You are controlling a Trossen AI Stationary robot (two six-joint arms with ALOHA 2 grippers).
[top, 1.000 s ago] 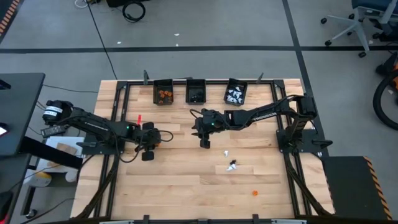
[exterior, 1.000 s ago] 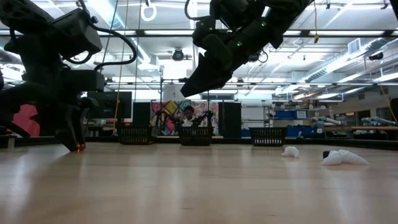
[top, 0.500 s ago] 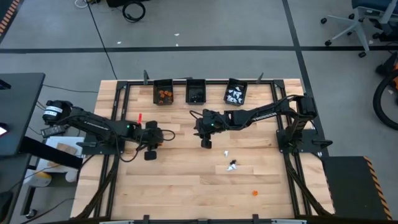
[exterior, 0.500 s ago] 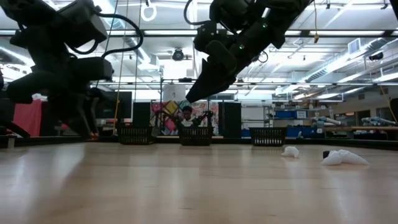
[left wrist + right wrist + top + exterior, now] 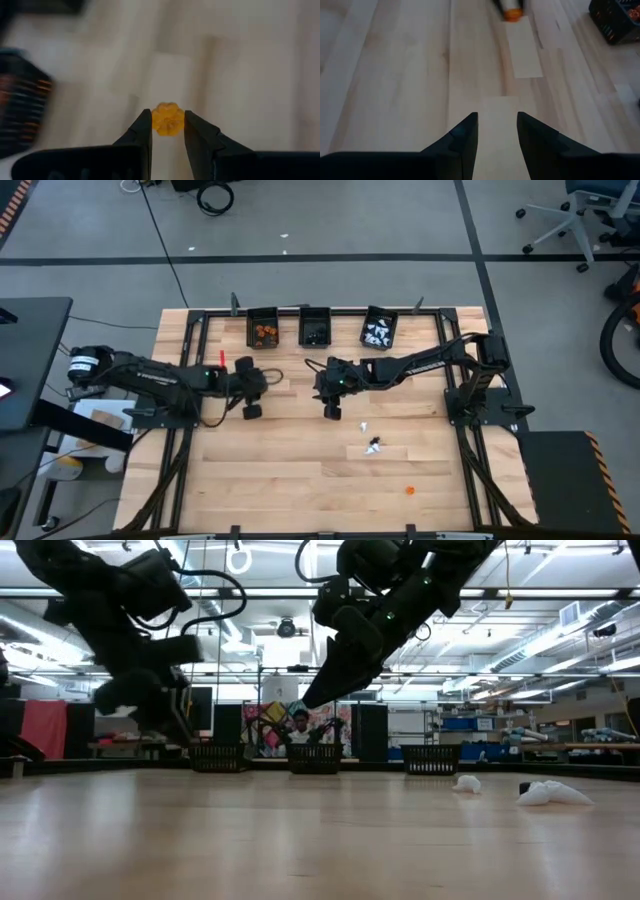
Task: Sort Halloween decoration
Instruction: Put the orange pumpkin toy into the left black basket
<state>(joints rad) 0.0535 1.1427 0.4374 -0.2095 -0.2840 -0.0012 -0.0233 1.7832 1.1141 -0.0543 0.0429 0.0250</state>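
The left gripper [image 5: 168, 131] held a small orange trinket [image 5: 168, 119] pinched between its two fingertips; it was a rounded, lobed piece shaped like a tiny pumpkin, a warm yellow-orange, narrower than the fingers clamping it. Seen from above, that gripper [image 5: 252, 411] hung over the wooden worktop [image 5: 280, 480] a little in front of the three black bins along the far edge. The leftmost bin [image 5: 263, 330] held orange pieces, the middle bin [image 5: 315, 330] dark pieces, and the right bin [image 5: 379, 330] white ones.

The right gripper [image 5: 497, 131] hovered near the middle of the worktop, its fingers a narrow gap apart with nothing between them and only bare wood showing below. From above it [image 5: 333, 411] sat just right of the left gripper, apart from it.

More trinkets lay loose on the worktop: a small white piece [image 5: 365, 426], a black-and-white cluster [image 5: 374, 446] just in front of it, and a lone orange piece [image 5: 409, 491] nearer the front edge. In the low view the white pieces [image 5: 548, 794] rested flat on the wood at the right.
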